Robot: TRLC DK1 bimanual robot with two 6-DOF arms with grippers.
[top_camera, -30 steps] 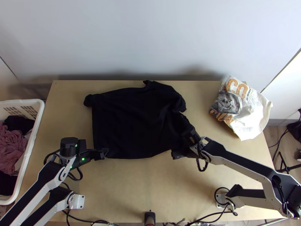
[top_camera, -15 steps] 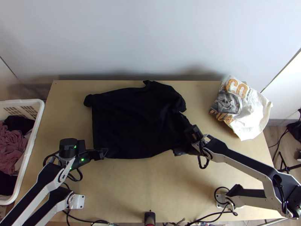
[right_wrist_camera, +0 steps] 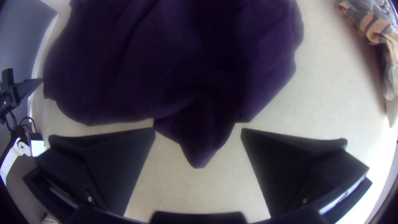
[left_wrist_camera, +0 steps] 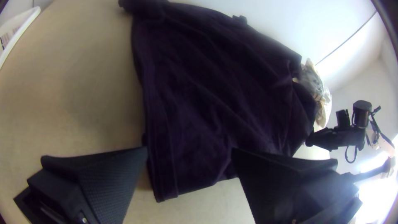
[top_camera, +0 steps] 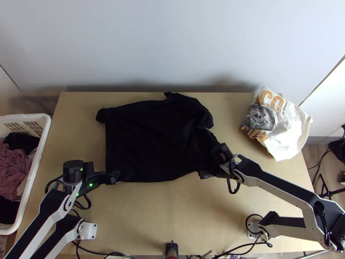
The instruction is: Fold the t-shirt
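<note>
- Your left gripper (top_camera: 113, 177) is at the near left corner of the black t-shirt (top_camera: 148, 142); its jaws stand wide apart, and the left wrist view shows that corner in the gap.
- Your right gripper (top_camera: 208, 173) is at the near right part of the garment, its jaws also wide apart; in the right wrist view, a pointed flap of cloth pokes into the gap.
- The black t-shirt lies mostly spread, with soft creases, around the middle of the desk (top_camera: 164, 216). Its left edge runs fairly straight, a small lump sits at the far left corner, and the right side is more rumpled.
- Well to the right, near the far right corner of the desk, is a crumpled white cloth (top_camera: 293, 134) with a grey picture and orange lettering.
- Beside the desk on your left stands a white basket (top_camera: 39, 155) holding a heap of pink clothing (top_camera: 12, 170) and dark clothing (top_camera: 19, 142).
- Beyond the far edge rises a pale wall (top_camera: 172, 43).
</note>
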